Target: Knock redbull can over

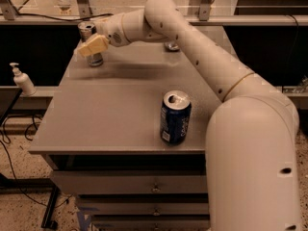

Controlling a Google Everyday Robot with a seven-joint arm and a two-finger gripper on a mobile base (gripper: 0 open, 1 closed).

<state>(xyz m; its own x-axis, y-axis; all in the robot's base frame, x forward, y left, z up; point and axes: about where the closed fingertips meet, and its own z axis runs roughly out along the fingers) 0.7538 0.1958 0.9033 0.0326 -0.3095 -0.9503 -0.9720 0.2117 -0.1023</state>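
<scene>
The redbull can (pixel 88 32), slim and silver-and-blue, stands upright at the far left corner of the grey table (pixel 110 114). My gripper (pixel 91 46) reaches across from the right and is right in front of the can, covering its middle. Only the can's silver top and its base show.
A wider dark blue soda can (pixel 175 117) stands upright near the table's front right. A short silver can (pixel 171 45) sits at the far edge, behind my arm. A white pump bottle (pixel 22 80) stands on a ledge to the left. Drawers lie below the tabletop.
</scene>
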